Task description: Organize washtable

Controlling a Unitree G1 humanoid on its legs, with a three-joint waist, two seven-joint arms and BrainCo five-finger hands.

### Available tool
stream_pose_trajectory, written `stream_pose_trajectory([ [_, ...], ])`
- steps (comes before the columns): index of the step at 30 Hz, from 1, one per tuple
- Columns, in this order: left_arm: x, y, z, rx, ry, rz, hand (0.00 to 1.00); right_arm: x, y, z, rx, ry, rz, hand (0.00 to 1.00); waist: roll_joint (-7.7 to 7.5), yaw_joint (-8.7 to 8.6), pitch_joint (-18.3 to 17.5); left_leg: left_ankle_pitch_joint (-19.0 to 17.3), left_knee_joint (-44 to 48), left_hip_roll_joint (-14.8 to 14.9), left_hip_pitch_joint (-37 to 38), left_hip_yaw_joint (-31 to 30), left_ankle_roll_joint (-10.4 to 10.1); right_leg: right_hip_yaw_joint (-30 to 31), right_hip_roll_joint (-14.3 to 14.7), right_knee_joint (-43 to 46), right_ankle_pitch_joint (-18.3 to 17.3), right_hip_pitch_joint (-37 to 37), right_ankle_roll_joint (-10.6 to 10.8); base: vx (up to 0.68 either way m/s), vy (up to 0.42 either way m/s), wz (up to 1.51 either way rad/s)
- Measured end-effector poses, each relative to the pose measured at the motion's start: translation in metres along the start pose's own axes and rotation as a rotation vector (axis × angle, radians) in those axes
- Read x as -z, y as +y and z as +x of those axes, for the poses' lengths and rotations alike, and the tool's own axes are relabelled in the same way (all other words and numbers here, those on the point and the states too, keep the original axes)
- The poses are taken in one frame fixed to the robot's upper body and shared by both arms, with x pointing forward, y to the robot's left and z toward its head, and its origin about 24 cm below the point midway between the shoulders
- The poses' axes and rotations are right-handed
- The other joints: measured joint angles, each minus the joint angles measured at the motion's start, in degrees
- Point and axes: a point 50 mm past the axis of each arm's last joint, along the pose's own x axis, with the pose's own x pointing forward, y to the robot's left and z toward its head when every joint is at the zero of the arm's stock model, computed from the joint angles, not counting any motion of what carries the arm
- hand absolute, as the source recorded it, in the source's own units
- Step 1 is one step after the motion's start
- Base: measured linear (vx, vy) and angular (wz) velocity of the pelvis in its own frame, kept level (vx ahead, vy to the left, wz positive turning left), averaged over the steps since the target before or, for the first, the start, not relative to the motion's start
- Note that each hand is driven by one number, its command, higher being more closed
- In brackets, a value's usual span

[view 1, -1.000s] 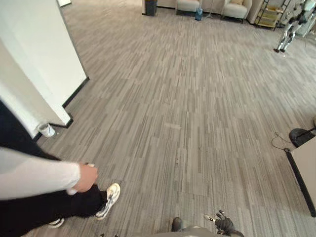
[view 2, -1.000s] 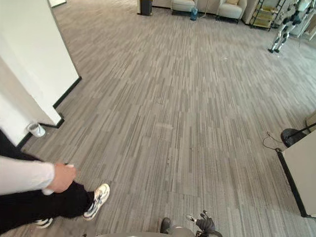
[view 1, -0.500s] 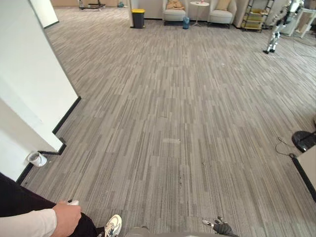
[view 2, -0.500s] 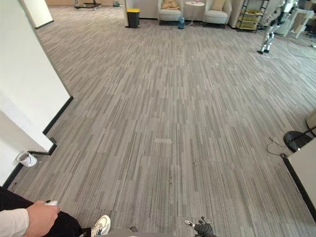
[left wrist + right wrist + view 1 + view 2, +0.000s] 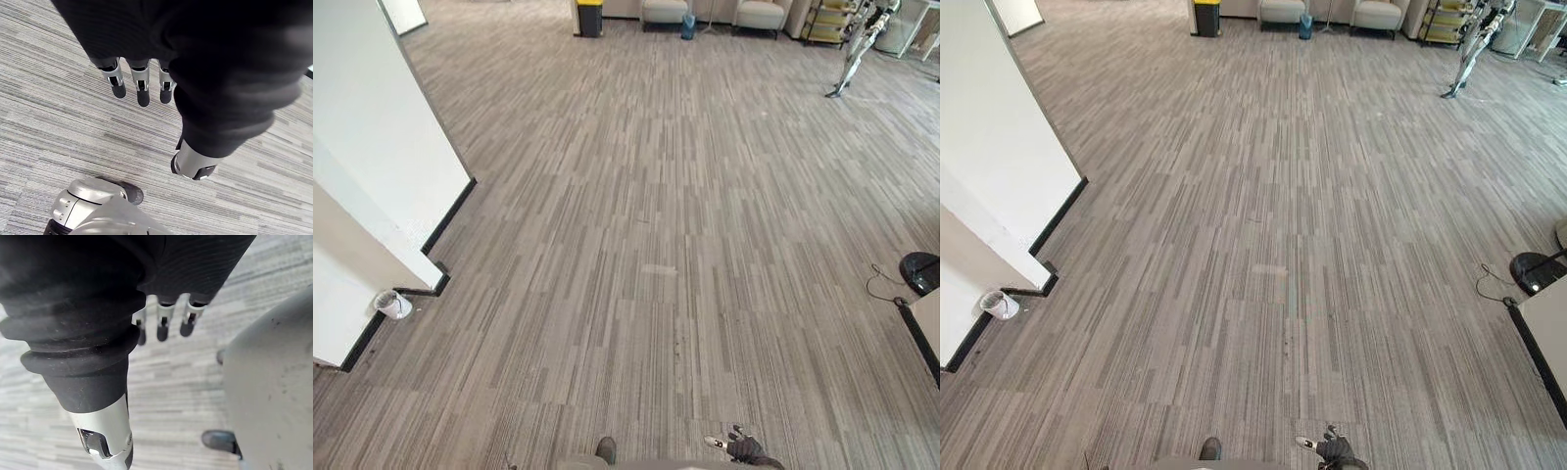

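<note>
Left hand (image 5: pixel 141 84) and right hand (image 5: pixel 163 325) both slack-fingered, empty, above grey floor (image 5: pixel 656 245)

Floor (image 5: pixel 656 245) grey, streaked plank pattern; wall (image 5: pixel 372 147) white, baseboard (image 5: pixel 451 210) black; cup (image 5: pixel 391 305) white

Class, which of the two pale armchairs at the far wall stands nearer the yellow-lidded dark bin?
The pale armchair on the robot's left, beside the dark yellow-lidded bin; the other armchair sits farther right.
</note>
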Motion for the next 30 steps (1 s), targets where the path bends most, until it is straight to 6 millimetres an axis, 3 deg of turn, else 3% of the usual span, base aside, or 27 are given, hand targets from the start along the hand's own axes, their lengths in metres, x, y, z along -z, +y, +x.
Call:
stream_pose_trajectory([
  [2,0.000,0.001,0.000,-0.008,0.002,-0.025,0.00,-0.002,-0.001,0.001,0.011,0.005,0.012,0.00,-0.21,0.02,0.35,-0.54,0.76,-0.11,-1.15,-0.14,0.04,-0.37,-0.02,-0.81,0.59,-0.26,0.00,0.02,-0.002,0.07],
  [5,-0.007,0.002,0.002,-0.030,-0.012,-0.110,0.00,-0.012,-0.003,0.004,0.033,-0.010,0.030,0.00,0.13,0.26,3.02,-9.46,18.23,-0.77,-9.95,-1.23,0.67,-1.57,-0.21,-0.43,0.59,-0.57,0.26,0.02,0.035,0.14],
  [8,0.001,-0.003,-0.001,-0.027,0.015,-0.151,0.00,-0.010,-0.014,0.003,0.070,-0.004,0.066,0.00,1.89,1.04,3.61,-19.19,32.92,-0.87,-13.96,-1.89,1.97,-2.96,0.17,2.72,-3.61,1.38,2.33,0.10,0.122,0.15],
  [9,0.004,-0.004,-0.002,-0.024,0.022,-0.152,0.00,-0.002,-0.019,0.001,0.085,0.013,0.074,0.00,1.61,1.91,2.86,-22.19,35.91,-2.19,-14.05,-1.34,3.36,-3.24,-1.44,5.69,-6.25,1.46,4.77,0.18,0.207,0.13],
  [10,0.007,-0.004,-0.003,-0.024,0.028,-0.155,0.00,0.006,-0.023,-0.002,0.099,0.031,0.084,0.00,1.40,2.14,2.21,-23.44,36.35,-2.54,-13.79,-1.43,4.15,-3.47,-2.18,8.62,-7.05,1.59,5.35,0.23,0.209,0.04],
  [11,0.009,-0.006,-0.003,-0.027,0.039,-0.167,0.00,0.006,-0.029,-0.003,0.114,0.015,0.092,0.00,1.84,2.83,2.32,-24.63,36.61,-3.65,-12.41,-0.91,5.41,-2.89,-3.83,22.41,-7.94,-3.80,5.52,0.24,0.231,0.09],
  [12,0.009,-0.008,-0.003,-0.019,0.037,-0.162,0.00,0.001,-0.033,-0.004,0.125,-0.012,0.105,0.00,2.27,2.86,2.37,-24.94,35.87,-4.85,-10.22,-1.04,5.98,-2.12,-5.63,39.44,-5.05,-11.06,0.19,0.24,0.209,0.14],
  [13,0.008,-0.005,-0.003,-0.024,0.034,-0.158,0.00,0.000,-0.031,-0.004,0.120,-0.019,0.110,0.00,1.78,2.69,2.84,-25.09,35.22,-5.68,-8.63,-1.43,6.40,-1.71,-6.24,46.73,-3.41,-13.98,-2.87,0.31,0.205,0.33],
  [14,0.007,0.000,-0.002,-0.036,0.031,-0.152,0.00,0.001,-0.029,-0.004,0.116,-0.017,0.116,0.00,0.86,1.83,3.09,-25.20,34.01,-6.52,-5.97,-2.45,7.16,-1.02,-5.68,53.71,-3.88,-16.80,-2.28,0.37,0.125,0.67],
  [15,0.004,0.004,-0.001,-0.043,0.021,-0.153,0.00,0.007,-0.029,-0.005,0.120,-0.004,0.120,0.00,0.17,1.19,2.93,-25.49,31.97,-6.51,-1.71,-4.94,7.80,-2.23,-3.12,57.82,-5.07,-18.21,-0.57,0.58,0.113,0.82],
  [19,-0.008,0.002,0.000,-0.038,-0.017,-0.205,0.00,0.019,-0.033,-0.010,0.145,0.001,0.156,0.00,0.11,0.79,2.72,-25.72,24.03,-6.08,5.53,-9.25,7.46,-9.35,0.15,49.74,-7.03,-26.02,-1.65,0.43,0.028,0.49],
  [20,-0.011,0.000,0.001,-0.035,-0.026,-0.213,0.00,0.015,-0.032,-0.010,0.145,-0.014,0.161,0.00,0.21,0.13,2.77,-25.90,22.41,-5.61,6.48,-10.08,7.64,-11.02,0.33,45.51,-6.97,-28.74,-2.18,0.58,-0.022,0.33],
  [21,-0.015,-0.004,0.001,-0.025,-0.032,-0.214,0.00,0.013,-0.036,-0.010,0.154,-0.025,0.164,0.00,1.30,-0.23,3.06,-26.00,19.97,-3.74,8.74,-10.62,7.72,-12.54,2.07,37.19,-5.95,-31.10,-3.68,0.70,-0.050,0.29],
  [22,-0.018,-0.012,0.001,-0.006,-0.035,-0.219,0.00,0.014,-0.039,-0.011,0.162,-0.022,0.160,0.00,3.63,-0.34,2.93,-26.40,16.85,-0.38,11.89,-10.83,6.96,-14.13,4.94,27.53,-3.01,-32.40,-4.95,0.61,-0.067,0.19],
  [23,-0.020,-0.017,0.001,0.004,-0.040,-0.221,0.00,0.014,-0.042,-0.012,0.169,-0.023,0.156,0.00,4.67,-0.52,2.67,-26.42,15.41,1.28,13.33,-10.89,6.65,-14.69,6.21,22.79,-1.16,-32.94,-4.89,0.67,-0.078,0.21],
  [24,-0.027,-0.023,0.001,0.020,-0.056,-0.220,0.00,0.016,-0.041,-0.012,0.172,-0.017,0.161,0.00,4.69,-0.90,2.55,-26.23,15.10,2.72,15.07,-10.75,6.19,-15.59,7.26,15.81,2.14,-33.66,-5.59,0.91,-0.164,0.24],
  [26,-0.030,-0.023,0.002,0.018,-0.065,-0.227,0.00,0.020,-0.038,-0.013,0.168,-0.001,0.167,0.00,3.75,-1.78,0.89,-27.72,18.73,3.62,16.74,-10.90,3.46,-19.16,8.05,12.64,6.23,-35.09,-10.69,0.91,-0.195,0.12],
  [27,-0.026,-0.019,0.003,0.007,-0.045,-0.238,0.00,0.030,-0.040,-0.016,0.178,0.020,0.184,0.00,3.89,-2.29,-1.29,-28.61,23.33,4.31,16.40,-10.95,1.67,-20.37,9.40,10.72,14.15,-34.91,-14.70,0.94,-0.188,-0.26],
  [28,-0.028,-0.025,0.002,0.015,-0.036,-0.277,0.00,0.024,-0.048,-0.015,0.197,0.003,0.187,0.00,5.94,-1.56,-2.63,-26.26,31.23,5.76,14.15,-9.94,-1.52,-20.49,12.36,12.84,15.48,-34.64,-18.23,1.28,-0.239,-0.50],
  [29,-0.036,-0.026,0.004,0.014,-0.055,-0.305,0.00,0.019,-0.043,-0.014,0.173,-0.012,0.153,0.00,4.60,-1.53,-2.65,-13.70,41.24,2.40,8.52,-8.26,-3.37,-17.75,12.24,14.48,12.31,-33.94,-18.10,0.90,-0.144,-0.68],
  [30,-0.037,-0.027,0.004,0.016,-0.056,-0.308,0.00,0.016,-0.040,-0.013,0.158,-0.023,0.128,0.00,4.32,-1.23,-2.34,-7.89,45.85,1.77,6.58,-7.72,-3.68,-16.48,12.43,13.62,11.38,-31.60,-17.47,0.68,-0.132,-0.38],
])
